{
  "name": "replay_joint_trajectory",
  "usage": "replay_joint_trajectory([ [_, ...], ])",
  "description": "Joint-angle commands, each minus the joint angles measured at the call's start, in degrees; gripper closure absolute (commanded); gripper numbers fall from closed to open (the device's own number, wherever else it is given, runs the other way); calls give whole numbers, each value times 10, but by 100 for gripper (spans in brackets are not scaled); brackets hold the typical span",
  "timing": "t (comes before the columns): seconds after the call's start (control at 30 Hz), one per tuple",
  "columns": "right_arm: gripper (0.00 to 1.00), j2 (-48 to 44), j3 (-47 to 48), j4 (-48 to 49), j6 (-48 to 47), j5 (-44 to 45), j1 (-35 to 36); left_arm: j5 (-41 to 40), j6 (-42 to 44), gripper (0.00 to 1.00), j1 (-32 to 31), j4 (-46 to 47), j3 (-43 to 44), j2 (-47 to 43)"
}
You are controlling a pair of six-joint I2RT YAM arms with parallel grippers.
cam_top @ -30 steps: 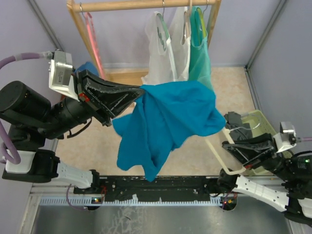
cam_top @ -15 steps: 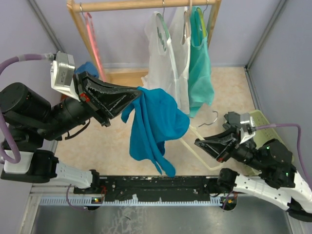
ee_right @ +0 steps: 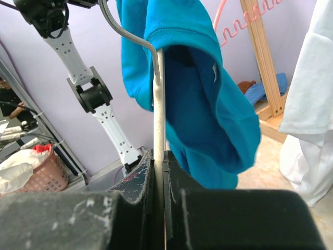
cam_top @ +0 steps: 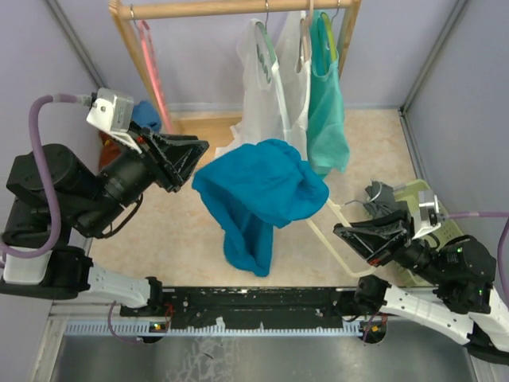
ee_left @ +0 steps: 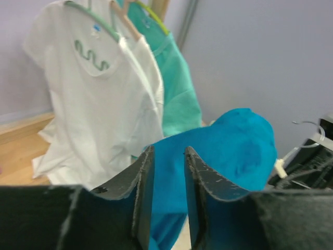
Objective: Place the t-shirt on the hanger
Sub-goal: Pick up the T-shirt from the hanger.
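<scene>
The teal-blue t-shirt (cam_top: pixel 262 191) hangs bunched in mid-air, draped over the upper end of the cream hanger (cam_top: pixel 322 236). My right gripper (cam_top: pixel 340 231) is shut on the hanger's lower arm and holds it up. In the right wrist view the hanger's bar (ee_right: pixel 159 104) rises from the gripper (ee_right: pixel 158 154) into the shirt's opening (ee_right: pixel 208 104), where the white collar label (ee_right: pixel 215 73) shows. My left gripper (cam_top: pixel 200 149) is open and empty, just left of the shirt. In the left wrist view the shirt (ee_left: pixel 234 140) lies beyond the gripper (ee_left: pixel 169 152).
A wooden rack (cam_top: pixel 238 8) at the back carries a white t-shirt (cam_top: pixel 270 87), a mint tank top (cam_top: pixel 326 103) and a pink hanger (cam_top: pixel 151 64). A small blue cloth (cam_top: pixel 145 111) lies by the rack's left foot. A pale green tray (cam_top: pixel 429 199) stands at the right.
My left gripper has let go of the shirt and drawn back to the left. The shirt has slid onto the hanger. The right arm has moved the hanger to the left.
</scene>
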Motion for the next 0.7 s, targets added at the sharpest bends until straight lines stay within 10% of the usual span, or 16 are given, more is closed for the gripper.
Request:
replay_joint_trajectory([
  [0.0,100,9,22,61,-7,16,2,-112,-14,63,-2,-42,10,5],
  [0.37,100,89,63,-4,-14,86,1,-89,44,46,-2,-124,154,147],
  [0.67,100,138,115,-44,-24,115,2,-17,18,28,-2,-142,36,104],
])
